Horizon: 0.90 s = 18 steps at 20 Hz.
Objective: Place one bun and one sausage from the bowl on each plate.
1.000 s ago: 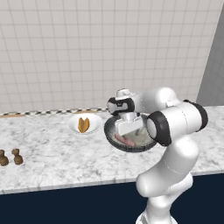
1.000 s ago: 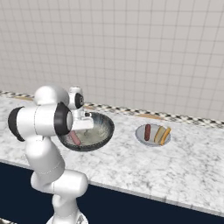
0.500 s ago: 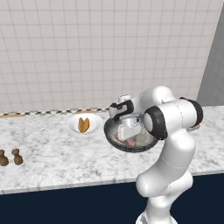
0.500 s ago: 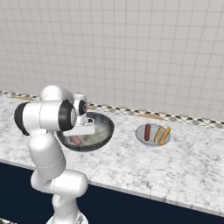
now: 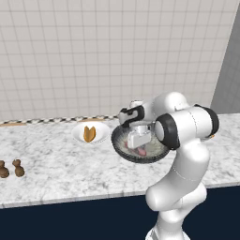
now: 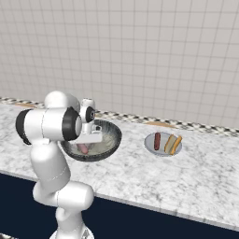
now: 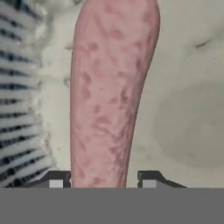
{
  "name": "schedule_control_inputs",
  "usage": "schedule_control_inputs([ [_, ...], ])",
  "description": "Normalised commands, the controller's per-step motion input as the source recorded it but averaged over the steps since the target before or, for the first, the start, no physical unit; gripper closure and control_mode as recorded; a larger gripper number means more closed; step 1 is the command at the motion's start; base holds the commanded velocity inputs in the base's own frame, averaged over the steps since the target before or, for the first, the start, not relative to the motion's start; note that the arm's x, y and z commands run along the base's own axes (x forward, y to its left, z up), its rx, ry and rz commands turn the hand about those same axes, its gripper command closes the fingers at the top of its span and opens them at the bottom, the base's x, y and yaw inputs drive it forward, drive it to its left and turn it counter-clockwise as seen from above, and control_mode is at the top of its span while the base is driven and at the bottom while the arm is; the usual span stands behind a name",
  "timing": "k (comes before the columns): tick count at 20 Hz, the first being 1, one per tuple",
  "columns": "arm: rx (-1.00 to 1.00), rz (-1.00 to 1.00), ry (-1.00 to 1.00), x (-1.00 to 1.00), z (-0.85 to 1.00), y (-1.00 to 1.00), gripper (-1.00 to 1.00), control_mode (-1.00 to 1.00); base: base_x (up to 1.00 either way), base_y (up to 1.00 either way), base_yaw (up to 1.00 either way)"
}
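Now that the fingers (image 7: 102,178) have narrowed from wide to flank the pink sausage (image 7: 111,87) lying in the bowl (image 5: 123,146), the grasp looks begun; lifting toward the white plate (image 5: 77,136) seems next.

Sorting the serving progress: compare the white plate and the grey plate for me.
The white plate, left of the bowl, carries one bun; the grey plate, right of the bowl, carries a bun plus a sausage. White plate lacks a sausage; grey plate looks complete. Both are round, shallow, on the marble counter.
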Motion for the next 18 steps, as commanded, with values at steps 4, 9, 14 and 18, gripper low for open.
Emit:
schedule_control_inputs([
  [4, 0.1, -0.13, -0.05, -0.06, 0.68, 0.0, 1.0, -1.0, 0.0, 0.0, 0.0],
  [9, 0.08, -0.1, -0.12, -0.27, 1.0, 0.08, 1.0, -1.0, 0.0, 0.0, 0.0],
  [14, 0.0, -0.22, -0.01, 0.01, 0.99, 0.85, 1.0, -1.0, 0.0, 0.0, 0.0],
  [18, 0.0, -0.33, 0.05, 0.35, 0.76, 1.0, 1.0, -1.0, 0.0, 0.0, 0.0],
])
